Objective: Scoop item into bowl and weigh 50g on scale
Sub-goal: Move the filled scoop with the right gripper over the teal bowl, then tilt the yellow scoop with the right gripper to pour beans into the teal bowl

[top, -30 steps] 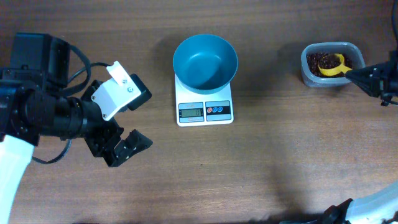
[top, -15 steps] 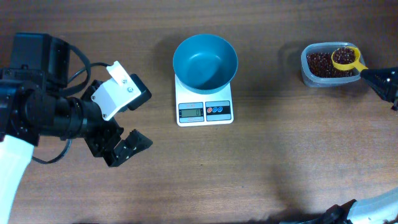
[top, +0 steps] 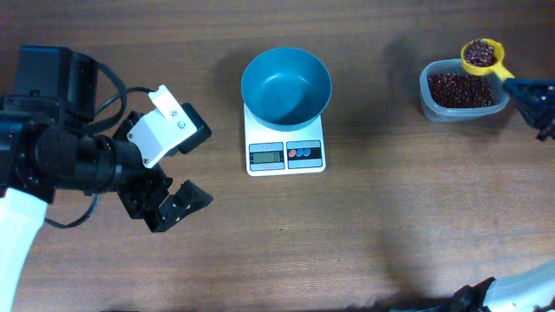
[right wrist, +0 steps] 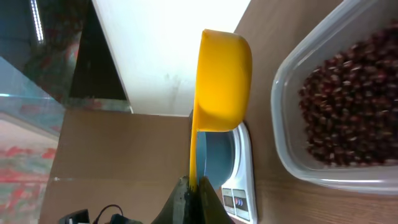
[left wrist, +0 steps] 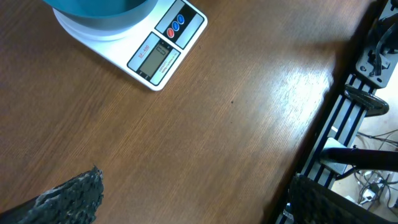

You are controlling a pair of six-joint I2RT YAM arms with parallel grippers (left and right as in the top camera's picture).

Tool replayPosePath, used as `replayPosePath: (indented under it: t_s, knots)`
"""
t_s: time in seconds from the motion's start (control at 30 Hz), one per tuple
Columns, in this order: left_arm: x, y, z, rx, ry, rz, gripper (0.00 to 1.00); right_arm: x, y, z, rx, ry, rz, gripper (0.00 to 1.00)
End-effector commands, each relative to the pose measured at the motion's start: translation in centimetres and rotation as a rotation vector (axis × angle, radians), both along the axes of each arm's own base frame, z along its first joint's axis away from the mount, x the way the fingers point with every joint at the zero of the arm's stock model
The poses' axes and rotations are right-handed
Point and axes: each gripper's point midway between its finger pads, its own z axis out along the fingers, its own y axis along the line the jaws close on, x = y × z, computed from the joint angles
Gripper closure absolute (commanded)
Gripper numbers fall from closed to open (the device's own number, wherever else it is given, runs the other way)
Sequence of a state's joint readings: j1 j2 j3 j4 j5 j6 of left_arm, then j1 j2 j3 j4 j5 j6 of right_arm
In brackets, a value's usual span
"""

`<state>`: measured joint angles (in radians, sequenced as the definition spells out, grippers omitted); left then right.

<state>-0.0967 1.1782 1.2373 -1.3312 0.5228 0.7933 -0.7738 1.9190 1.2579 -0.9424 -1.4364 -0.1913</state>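
A small white square digital scale [top: 285,143] stands mid-worktop [top: 347,243], and a round, deep, teal-blue plastic bowl [top: 286,85] sits on its platform with nothing visible inside. Well to the right of the scale is a clear rounded-rectangular plastic tub [top: 431,104] holding most of the small dark reddish-brown beans [top: 460,88].

The right hand [top: 512,84] reaches in from the edge beyond the tub, farther right of the scale. It is clenched on the thin handle of a yellow plastic scoop [top: 482,55]. The scoop's cup is heaped with beans and hangs over the tub's far right corner.

Well to the left of the scale, the left arm is raised well above the worktop. Its hand [top: 178,208] points down and to the right, fingers spread wide and holding nothing.
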Motion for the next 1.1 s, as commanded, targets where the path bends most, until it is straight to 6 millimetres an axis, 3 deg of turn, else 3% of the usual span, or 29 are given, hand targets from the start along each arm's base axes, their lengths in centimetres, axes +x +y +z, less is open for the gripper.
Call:
replayPosePath:
  t_s: [0.0, 0.23, 0.5, 0.77, 0.93, 1.07]
  knots:
    - [0.2, 0.1, 0.4, -0.001, -0.02, -0.008, 0.01, 0.8, 2.8, 0.6, 0.042, -0.04, 0.073, 0.96]
    - [0.2, 0.1, 0.4, -0.001, -0.021, -0.008, 0.01, 1.8, 11.0, 1.4, 0.093, -0.053, 0.288, 0.96]
    - [0.2, 0.1, 0.4, -0.001, -0.021, -0.008, 0.01, 0.8, 20.9, 1.6, 0.123, -0.017, 0.549, 0.96]
    - [0.2, 0.1, 0.4, -0.001, -0.021, -0.008, 0.01, 0.4, 25.9, 1.0, 0.044, -0.091, 0.695, 0.96]
    - [0.2, 0.1, 0.4, -0.001, -0.02, -0.008, 0.01, 2.3, 27.0, -0.7, -0.176, -0.259, 0.713, 0.96]
    - [0.2, 0.1, 0.4, -0.001, -0.021, -0.008, 0.01, 3.5, 28.2, -0.2, -0.252, -0.429, 0.73, 0.96]
